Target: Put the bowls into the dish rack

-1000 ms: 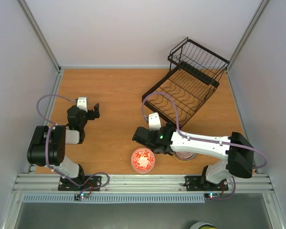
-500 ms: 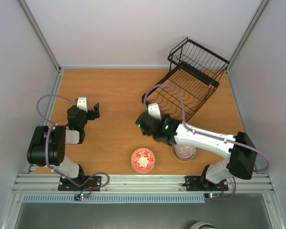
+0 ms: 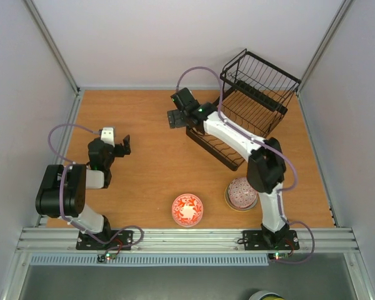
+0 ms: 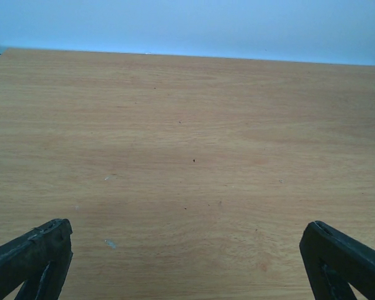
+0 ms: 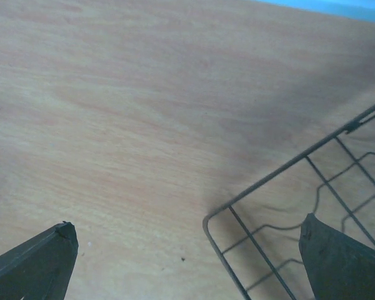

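Observation:
A red-patterned bowl [image 3: 187,209] sits on the table near the front edge. A pink-patterned bowl [image 3: 242,192] sits to its right, seemingly nested in a cream bowl. The black wire dish rack [image 3: 262,81] stands at the back right with no bowl visible in it. My right gripper [image 3: 172,119] is open and empty, reached far out just left of the rack's left corner. In the right wrist view that corner [image 5: 207,220] lies between my open fingers [image 5: 37,259]. My left gripper [image 3: 125,145] is open and empty over bare wood at the left.
The wooden table [image 3: 144,125] is walled at the back and both sides. A metal rail [image 3: 187,237] runs along the front edge. The right arm [image 3: 237,140] stretches over the rack's low section.
My right arm has swung away from the bowls at the front and reached back to the rack's left corner. The bowls, the rack and the left arm have not moved.

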Robot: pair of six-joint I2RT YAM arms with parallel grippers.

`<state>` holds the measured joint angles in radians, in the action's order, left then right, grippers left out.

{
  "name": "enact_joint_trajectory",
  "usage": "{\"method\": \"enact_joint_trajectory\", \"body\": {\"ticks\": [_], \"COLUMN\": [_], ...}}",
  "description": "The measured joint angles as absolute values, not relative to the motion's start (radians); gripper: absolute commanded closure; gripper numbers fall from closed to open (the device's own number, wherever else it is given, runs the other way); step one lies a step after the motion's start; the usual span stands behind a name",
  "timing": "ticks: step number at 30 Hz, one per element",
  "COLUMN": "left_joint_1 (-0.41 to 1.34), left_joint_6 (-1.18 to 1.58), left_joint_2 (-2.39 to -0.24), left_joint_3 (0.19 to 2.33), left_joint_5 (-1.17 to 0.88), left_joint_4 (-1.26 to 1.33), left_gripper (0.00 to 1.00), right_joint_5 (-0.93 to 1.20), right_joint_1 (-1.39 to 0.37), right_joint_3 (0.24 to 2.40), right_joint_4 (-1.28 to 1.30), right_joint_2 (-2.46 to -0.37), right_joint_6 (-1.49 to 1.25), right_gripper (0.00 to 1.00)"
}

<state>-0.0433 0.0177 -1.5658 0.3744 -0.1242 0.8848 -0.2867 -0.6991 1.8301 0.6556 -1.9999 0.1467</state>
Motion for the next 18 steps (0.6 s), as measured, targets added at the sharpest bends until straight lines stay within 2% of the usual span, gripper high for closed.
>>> {"method": "enact_joint_trajectory", "body": {"ticks": [5,18], "left_joint_1": [-0.044,-0.044], "left_joint_6": [0.018,0.018], "left_joint_2": [-1.566,-1.566], "left_joint_3": [0.376,0.377], "left_joint_5": [-0.124,-0.124], "left_joint_4": [0.885,0.884], "left_gripper": [0.01,0.01], "right_joint_5": [-0.234,-0.096], "right_joint_1": [-0.647,-0.611], "right_joint_3": [1.916,2.009], "right_joint_4": [0.698,0.723], "right_joint_2": [-2.161,-2.304], "right_joint_6": [0.155,0.15], "right_gripper": [0.02,0.03]}}
